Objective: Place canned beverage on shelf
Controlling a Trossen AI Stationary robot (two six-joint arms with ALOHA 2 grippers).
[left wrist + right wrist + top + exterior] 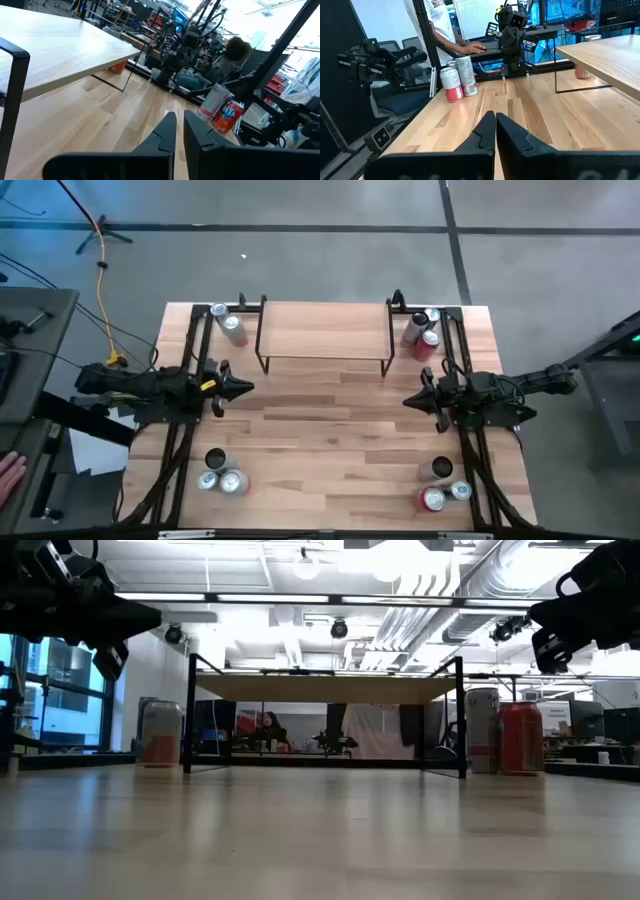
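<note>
From above we see the shelf (pixel 325 330), a narrow wood-topped riser on black legs, standing at the 12 o'clock edge of the table (pixel 330 450), its top bare. The left claw (pixel 243 388) hangs over the table at about 9 o'clock, fingers pressed together and holding nothing; the shelf lies toward 1 o'clock from its tip, apart from it. The right claw (pixel 408 400) mirrors it at about 3 o'clock, likewise closed and empty, with the shelf toward 11 o'clock from it.

We find cans in four clusters at the table corners: two beside the shelf's left end (pixel 229 323), two or three beside its right end (pixel 423 332), three at 7 o'clock (pixel 220 475) and three at 5 o'clock (pixel 440 485). Neither claw touches any can.
</note>
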